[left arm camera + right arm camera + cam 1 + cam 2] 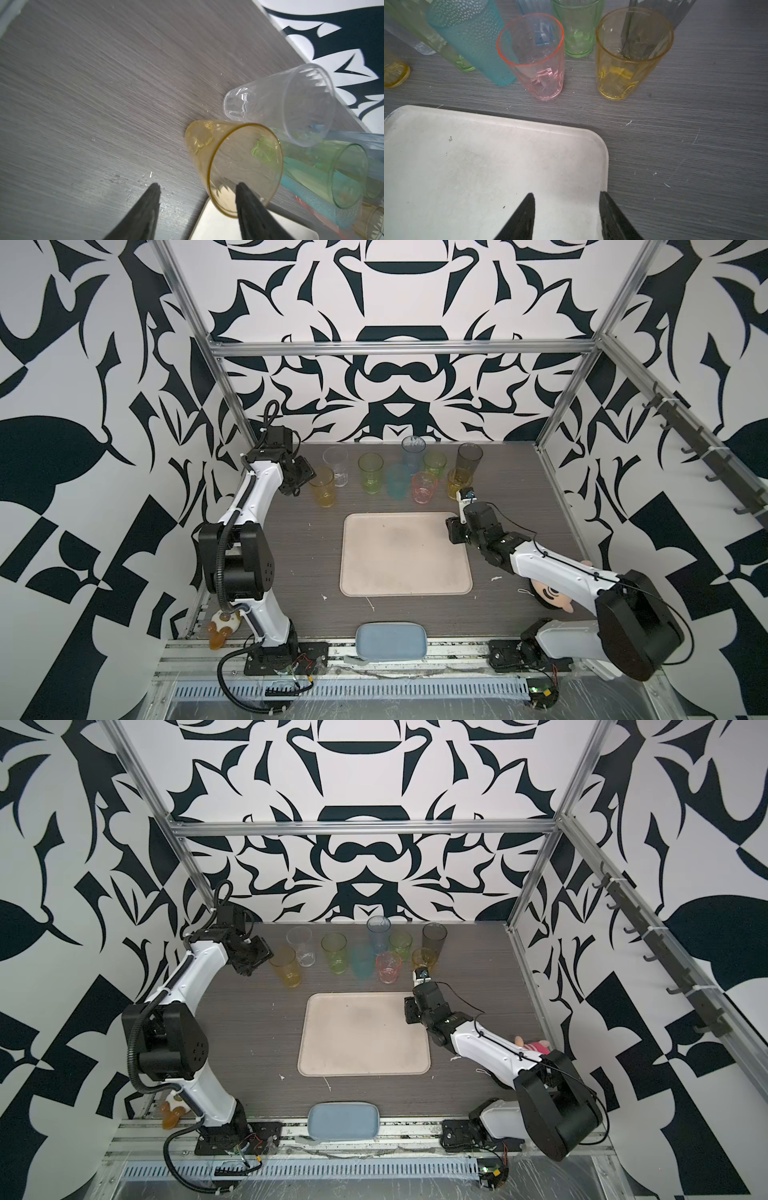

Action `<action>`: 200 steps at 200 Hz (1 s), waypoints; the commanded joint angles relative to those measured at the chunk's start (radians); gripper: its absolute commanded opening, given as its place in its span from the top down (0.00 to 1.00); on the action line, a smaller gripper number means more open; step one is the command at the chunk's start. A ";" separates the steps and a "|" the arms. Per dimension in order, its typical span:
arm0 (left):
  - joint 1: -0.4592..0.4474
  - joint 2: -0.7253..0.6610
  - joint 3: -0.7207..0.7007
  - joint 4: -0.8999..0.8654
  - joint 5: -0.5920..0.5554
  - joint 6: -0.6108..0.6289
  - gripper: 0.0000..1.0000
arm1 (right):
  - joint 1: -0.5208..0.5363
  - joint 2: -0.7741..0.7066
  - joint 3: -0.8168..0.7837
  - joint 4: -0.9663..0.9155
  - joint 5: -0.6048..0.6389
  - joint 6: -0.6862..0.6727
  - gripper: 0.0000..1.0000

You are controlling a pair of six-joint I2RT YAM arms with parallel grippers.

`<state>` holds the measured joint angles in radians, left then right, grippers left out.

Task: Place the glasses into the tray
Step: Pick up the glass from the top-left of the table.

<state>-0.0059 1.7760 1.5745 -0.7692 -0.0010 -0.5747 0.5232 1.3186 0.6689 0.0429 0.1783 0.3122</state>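
Blue-grey rounded pad [390,641] lies nearest. Beyond the flat cream rectangular tray [405,556], nine see-through tumblers [424,487], mostly tinted, stand upright on the tabletop [291,551]. I read left jaws and right jaws apart, empty.

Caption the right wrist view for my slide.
Open right gripper over the tray corner, facing pink tumbler and amber tumbler on the table.

Illumination in both top views is bright, diffuse and even; only a thin shadow lines the tray [405,556] edge. The frame rails [399,349] splay outward towards the upper corners, showing wide-angle stretch. The left wrist view is sharp: table [104,93] grain is clear, and the yellow tumbler [228,162] outline is crisp. The right wrist view is sharp, with pale highlights on tumbler rims
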 commanded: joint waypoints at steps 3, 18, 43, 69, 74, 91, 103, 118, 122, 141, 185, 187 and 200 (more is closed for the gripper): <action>0.002 0.018 0.028 -0.072 0.005 0.029 0.41 | 0.001 0.003 0.036 0.030 -0.012 0.008 0.47; 0.003 0.019 0.022 -0.072 -0.001 0.033 0.43 | 0.001 0.016 0.046 0.023 -0.010 0.004 0.47; 0.002 0.030 0.020 -0.065 0.016 0.037 0.47 | 0.000 0.019 0.047 0.018 -0.004 0.003 0.47; 0.002 0.053 0.038 -0.083 0.027 0.053 0.50 | 0.000 0.018 0.047 0.017 0.000 0.002 0.47; 0.002 0.057 0.041 -0.085 0.028 0.054 0.51 | 0.000 0.016 0.047 0.017 0.001 0.001 0.47; 0.002 0.067 0.046 -0.091 0.026 0.061 0.55 | 0.001 0.015 0.046 0.017 0.000 0.001 0.47; 0.002 0.076 0.048 -0.094 0.026 0.064 0.58 | 0.000 0.014 0.046 0.017 0.000 0.002 0.47; 0.003 0.089 0.057 -0.103 0.033 0.067 0.63 | 0.001 0.014 0.046 0.017 0.000 0.001 0.48; 0.002 0.092 0.060 -0.106 0.033 0.068 0.65 | 0.000 0.014 0.046 0.016 -0.001 0.001 0.47; 0.002 0.099 0.062 -0.111 0.036 0.070 0.71 | 0.001 0.016 0.046 0.016 0.001 0.001 0.48; 0.002 0.094 0.060 -0.121 0.012 0.078 0.79 | 0.000 0.019 0.047 0.015 0.001 -0.001 0.48; 0.003 0.093 0.058 -0.121 0.012 0.078 0.80 | 0.000 0.019 0.047 0.015 0.001 -0.001 0.48; 0.002 0.088 0.056 -0.125 0.008 0.081 0.83 | 0.000 0.021 0.049 0.015 0.000 0.000 0.48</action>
<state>-0.0059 1.8652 1.6058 -0.8364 0.0219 -0.4999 0.5232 1.3434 0.6819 0.0422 0.1715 0.3119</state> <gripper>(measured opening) 0.191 0.522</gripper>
